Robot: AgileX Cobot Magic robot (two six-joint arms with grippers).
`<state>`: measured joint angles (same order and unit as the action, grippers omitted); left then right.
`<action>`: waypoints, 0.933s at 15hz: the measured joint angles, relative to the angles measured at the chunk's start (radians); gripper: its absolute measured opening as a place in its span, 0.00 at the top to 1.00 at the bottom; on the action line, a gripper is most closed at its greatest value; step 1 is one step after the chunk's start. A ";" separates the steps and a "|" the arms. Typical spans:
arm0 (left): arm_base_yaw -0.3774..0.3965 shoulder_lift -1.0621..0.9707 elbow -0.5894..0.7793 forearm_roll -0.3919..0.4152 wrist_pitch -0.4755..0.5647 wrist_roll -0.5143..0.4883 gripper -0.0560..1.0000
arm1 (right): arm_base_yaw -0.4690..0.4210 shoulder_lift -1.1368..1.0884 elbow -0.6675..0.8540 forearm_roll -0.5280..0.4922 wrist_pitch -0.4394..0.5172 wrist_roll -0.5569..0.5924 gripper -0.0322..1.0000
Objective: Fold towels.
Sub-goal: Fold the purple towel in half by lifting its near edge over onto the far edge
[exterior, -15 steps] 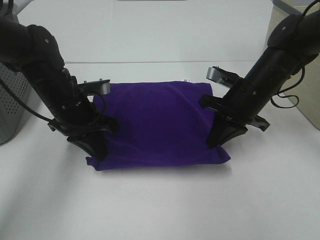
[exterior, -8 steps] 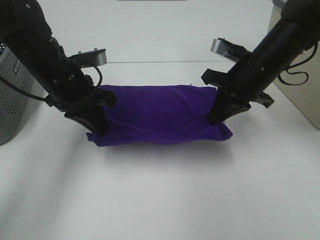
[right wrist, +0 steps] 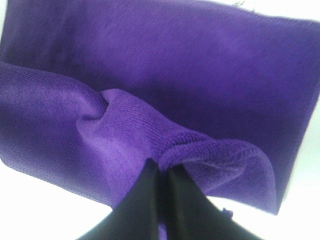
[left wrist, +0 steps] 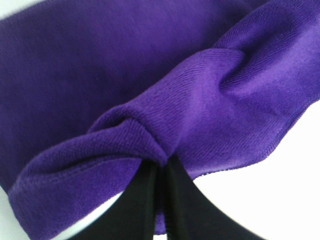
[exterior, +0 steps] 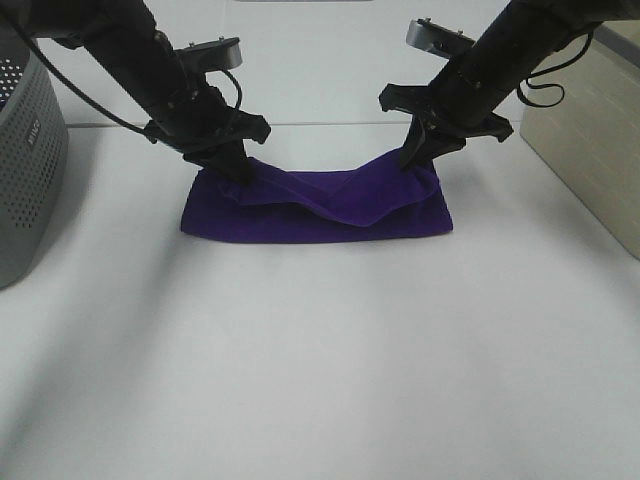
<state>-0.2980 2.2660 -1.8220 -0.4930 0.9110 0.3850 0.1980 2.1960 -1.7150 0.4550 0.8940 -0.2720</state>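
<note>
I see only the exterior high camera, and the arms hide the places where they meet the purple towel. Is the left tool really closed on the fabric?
Observer: Yes. The left wrist view shows the left tool shut, with a bunch of the towel pinched in it.
Operator: And the other side?
Observer: The right wrist view shows the right tool shut as well, on a gathered fold of the towel.
Operator: Does it hold the edge or the middle of the cloth?
Observer: The edge. The stitched hem curls open just beside the pinch, above a flat layer of the towel.
</note>
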 joint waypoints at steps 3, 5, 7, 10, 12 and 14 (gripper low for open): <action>0.001 0.088 -0.120 0.063 0.000 0.000 0.94 | 0.000 0.045 -0.040 -0.016 -0.071 0.029 0.94; 0.001 0.122 -0.177 0.085 0.000 0.000 0.94 | -0.003 0.074 -0.053 -0.030 -0.108 0.046 0.94; 0.001 0.143 -0.203 0.088 -0.007 0.000 0.94 | -0.012 0.099 -0.060 -0.031 -0.128 0.055 0.94; 0.001 0.162 -0.202 0.114 -0.040 0.000 0.94 | -0.017 0.129 -0.083 -0.022 -0.141 0.057 0.94; 0.001 0.164 -0.202 0.130 -0.051 -0.003 0.93 | -0.017 0.142 -0.091 -0.012 -0.142 0.062 0.88; 0.001 0.164 -0.202 0.141 -0.057 -0.003 0.91 | -0.017 0.145 -0.091 -0.012 -0.143 0.064 0.85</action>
<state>-0.2970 2.4300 -2.0240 -0.3520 0.8540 0.3820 0.1810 2.3410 -1.8060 0.4430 0.7510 -0.2080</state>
